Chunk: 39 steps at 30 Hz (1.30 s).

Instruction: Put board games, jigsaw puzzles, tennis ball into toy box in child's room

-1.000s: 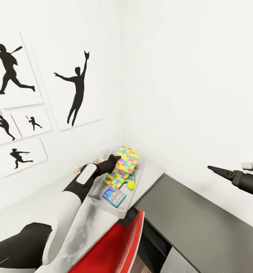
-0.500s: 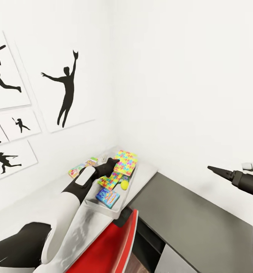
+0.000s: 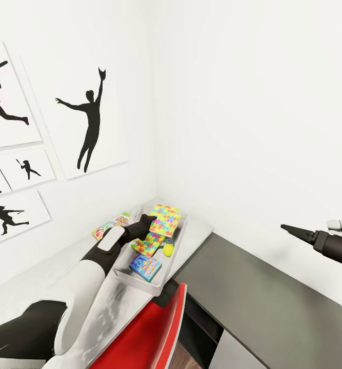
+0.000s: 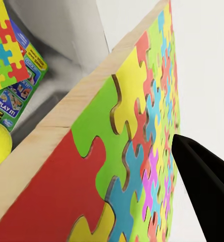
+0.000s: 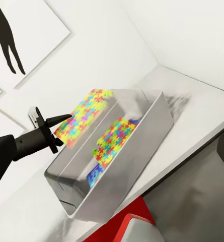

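Puzzle number two is hanging tilted over the far end of the box, pinched at one edge by the left hand, whose fingers are pressing its printed face in the left wrist view. Below it, inside the box, the other puzzle is leaning on a board game, with the ball beside them. Another board game is lying on the bench just outside the box, next to the wall. The right hand is idling well off to the side, its fingers apparently closed on nothing. Judging from this, the sheet is sitting high and slanted, so letting go now could leave it propped on the rim or tipping out toward the wall; a thin edge grip could also be slipping early.
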Tool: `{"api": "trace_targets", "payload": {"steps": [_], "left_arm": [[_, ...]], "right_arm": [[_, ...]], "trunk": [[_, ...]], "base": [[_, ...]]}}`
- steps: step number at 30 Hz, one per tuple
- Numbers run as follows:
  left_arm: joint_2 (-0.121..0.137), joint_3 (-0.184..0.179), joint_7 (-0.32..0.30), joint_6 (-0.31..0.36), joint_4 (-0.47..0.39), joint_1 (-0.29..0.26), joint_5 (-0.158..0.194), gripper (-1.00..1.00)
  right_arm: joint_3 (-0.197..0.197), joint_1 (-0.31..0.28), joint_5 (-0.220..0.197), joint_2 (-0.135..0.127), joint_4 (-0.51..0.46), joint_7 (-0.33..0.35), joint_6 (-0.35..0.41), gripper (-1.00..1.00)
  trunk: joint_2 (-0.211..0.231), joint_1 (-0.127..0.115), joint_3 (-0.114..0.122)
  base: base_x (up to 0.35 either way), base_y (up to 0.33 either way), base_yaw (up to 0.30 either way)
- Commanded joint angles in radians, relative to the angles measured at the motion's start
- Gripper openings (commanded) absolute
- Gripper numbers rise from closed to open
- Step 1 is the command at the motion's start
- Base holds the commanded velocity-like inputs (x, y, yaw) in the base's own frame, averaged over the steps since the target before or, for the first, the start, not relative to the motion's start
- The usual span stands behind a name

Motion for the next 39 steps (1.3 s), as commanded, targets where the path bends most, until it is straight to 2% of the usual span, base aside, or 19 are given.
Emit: {"api": "trace_targets", "payload": {"steps": [1, 8, 18, 23, 29, 39], "left_arm": [[0.000, -0.003, 0.009, 0.001, -0.002, -0.001, 0.010, -1.00], [0.011, 0.022, 0.009, 0.000, -0.001, 0.000, 0.011, -1.00], [0.024, 0.029, 0.009, -0.003, -0.001, 0.000, 0.011, -1.00], [0.029, 0.035, 0.012, -0.030, 0.000, 0.000, 0.009, -1.00], [0.032, 0.045, 0.036, -0.064, 0.000, 0.000, 0.009, -1.00], [0.034, 0.049, 0.063, -0.078, 0.000, -0.002, 0.008, -1.00]], "right_arm": [[-0.001, -0.001, 0.005, 0.000, 0.000, 0.007, 0.005, 1.00], [-0.001, -0.001, 0.005, 0.001, 0.000, 0.007, 0.005, 1.00], [0.000, -0.001, 0.005, 0.001, 0.000, 0.007, 0.005, 1.00], [-0.001, -0.001, 0.005, 0.001, 0.000, 0.007, 0.005, 1.00], [-0.001, -0.001, 0.005, 0.001, 0.000, 0.007, 0.005, 1.00], [0.000, -0.001, 0.004, 0.001, 0.000, 0.007, 0.005, 1.00]], "trunk": [[-0.002, 0.001, -0.002], [-0.002, 0.001, -0.002], [-0.002, 0.001, -0.002], [-0.002, 0.001, -0.002], [-0.002, 0.001, -0.002], [-0.002, 0.001, -0.008]], "base": [[0.000, 0.000, -0.003], [0.000, 0.000, -0.001], [0.000, 0.000, 0.000], [0.000, 0.000, 0.000], [0.000, 0.000, 0.000], [0.000, 0.000, 0.000]]}}
